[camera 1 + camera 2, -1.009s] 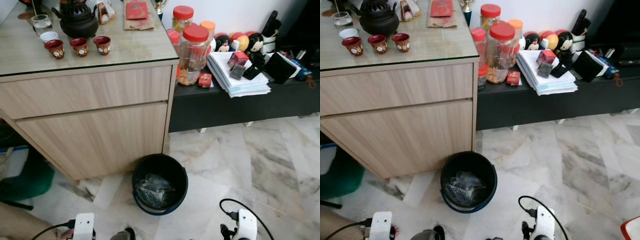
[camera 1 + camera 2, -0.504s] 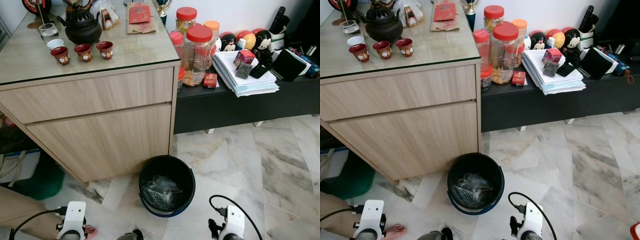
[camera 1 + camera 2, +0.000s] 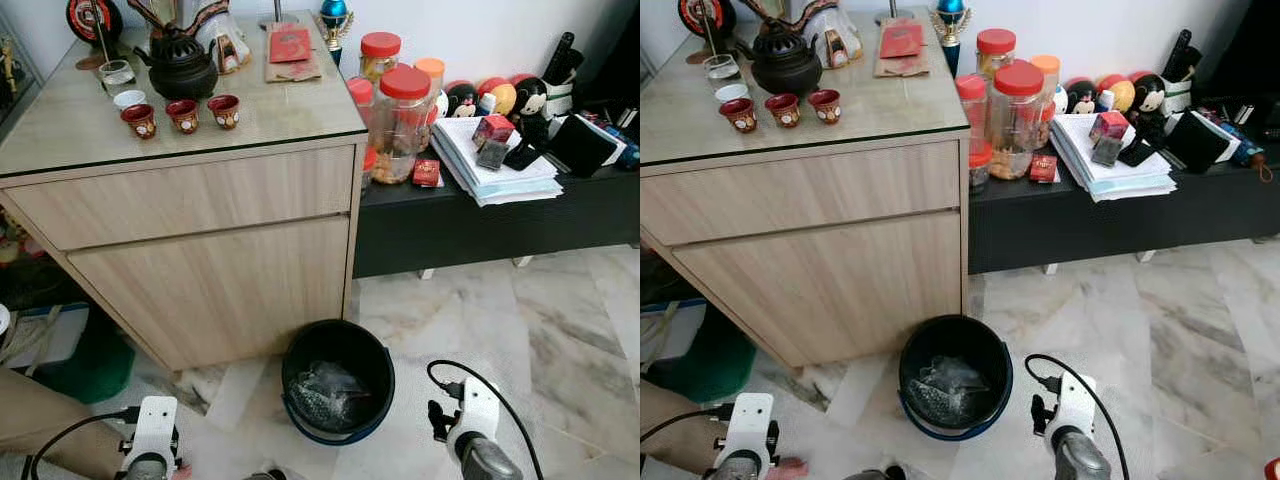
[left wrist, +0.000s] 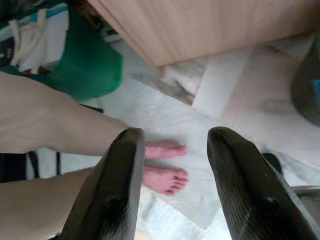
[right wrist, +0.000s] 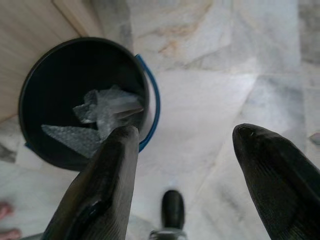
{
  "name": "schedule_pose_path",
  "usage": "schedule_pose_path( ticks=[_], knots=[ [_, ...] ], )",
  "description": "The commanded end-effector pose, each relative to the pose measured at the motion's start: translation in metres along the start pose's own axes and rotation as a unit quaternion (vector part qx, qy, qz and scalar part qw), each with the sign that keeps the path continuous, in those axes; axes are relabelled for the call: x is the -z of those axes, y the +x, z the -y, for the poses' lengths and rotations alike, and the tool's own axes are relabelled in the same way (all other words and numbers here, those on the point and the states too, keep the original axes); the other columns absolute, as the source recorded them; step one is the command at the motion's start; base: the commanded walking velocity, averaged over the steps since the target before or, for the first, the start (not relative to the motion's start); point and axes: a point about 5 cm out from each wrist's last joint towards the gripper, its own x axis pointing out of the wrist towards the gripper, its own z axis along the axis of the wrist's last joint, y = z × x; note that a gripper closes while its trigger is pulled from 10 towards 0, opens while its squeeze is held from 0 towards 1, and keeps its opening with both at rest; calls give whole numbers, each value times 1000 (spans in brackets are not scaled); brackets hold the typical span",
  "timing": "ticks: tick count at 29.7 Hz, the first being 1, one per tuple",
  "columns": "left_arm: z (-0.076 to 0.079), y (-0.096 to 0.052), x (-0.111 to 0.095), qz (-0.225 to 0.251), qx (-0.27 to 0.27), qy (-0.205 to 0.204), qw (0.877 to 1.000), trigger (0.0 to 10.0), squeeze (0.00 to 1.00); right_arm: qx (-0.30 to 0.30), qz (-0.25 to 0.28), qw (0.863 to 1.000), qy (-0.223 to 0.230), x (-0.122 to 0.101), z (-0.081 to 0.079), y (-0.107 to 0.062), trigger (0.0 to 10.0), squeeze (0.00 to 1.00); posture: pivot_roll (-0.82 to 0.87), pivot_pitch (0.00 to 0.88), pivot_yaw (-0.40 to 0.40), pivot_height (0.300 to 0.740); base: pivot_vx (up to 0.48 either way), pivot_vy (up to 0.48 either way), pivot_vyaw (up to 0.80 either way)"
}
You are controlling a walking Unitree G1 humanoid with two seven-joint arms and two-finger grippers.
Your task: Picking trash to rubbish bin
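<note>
A black rubbish bin (image 3: pixel 378 352) with a blue handle stands on the marble floor at the foot of the wooden cabinet. Crumpled clear plastic trash (image 3: pixel 325 388) lies inside it. My right gripper (image 5: pixel 186 132) hangs open and empty above the floor just to the right of the bin (image 5: pixel 60 67), with the plastic trash (image 5: pixel 107 106) beside one finger. My right arm (image 3: pixel 472 425) is low, right of the bin. My left gripper (image 4: pixel 177 134) is open and empty over the floor, left of the bin, above a person's bare feet (image 4: pixel 165 172).
The wooden cabinet (image 3: pixel 200 230) carries a teapot and small cups. Jars and a paper stack sit on a low black shelf (image 3: pixel 480 225) to the right. A green bag (image 3: pixel 90 365) and a person's leg (image 3: pixel 40 425) are at the lower left.
The camera has moved, so the cabinet and bin sit a little further right in the picture. My right arm shows higher beside the bin. The trash in the bin lies as before.
</note>
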Motion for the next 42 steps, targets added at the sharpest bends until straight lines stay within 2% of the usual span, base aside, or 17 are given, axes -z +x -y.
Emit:
schedule_pose_path(
  ticks=[1, 12, 19, 28, 39, 42],
  knots=[
    [4, -1, 3, -16, 1, -14, 1000, 10000, 0, 5, 5, 1000, -5, -5, 2, 1, 10000, 0, 92, 116, -40, 740, 0, 0, 0],
    [5, -4, 11, -26, -12, -32, 999, 10000, 0, -4, -1, 1000, -5, -2, -2, 1, 10000, 0, 105, 126, -44, 740, 0, 0, 0],
    [-6, -8, 21, -36, -23, -29, 999, 10000, 0, -9, -18, 1000, 1, 9, -10, -1, 10000, 0, 137, 144, -8, 740, 0, 0, 0],
    [-13, -9, 26, -43, -29, -23, 998, 10000, 0, -17, -25, 1000, 4, 16, -20, -2, 10000, 0, 150, 129, -10, 740, 0, 0, 0],
    [-13, -9, 26, -45, -26, -20, 998, 10000, 0, -20, -31, 999, 3, 19, -24, -2, 10000, 0, 142, 92, -3, 740, -285, 0, 0],
    [-11, -8, 24, -43, -23, -20, 999, 10000, 0, -25, -33, 999, -10, 20, -24, -3, 10000, 0, 149, 89, -5, 740, -295, 0, 0]
  ],
)
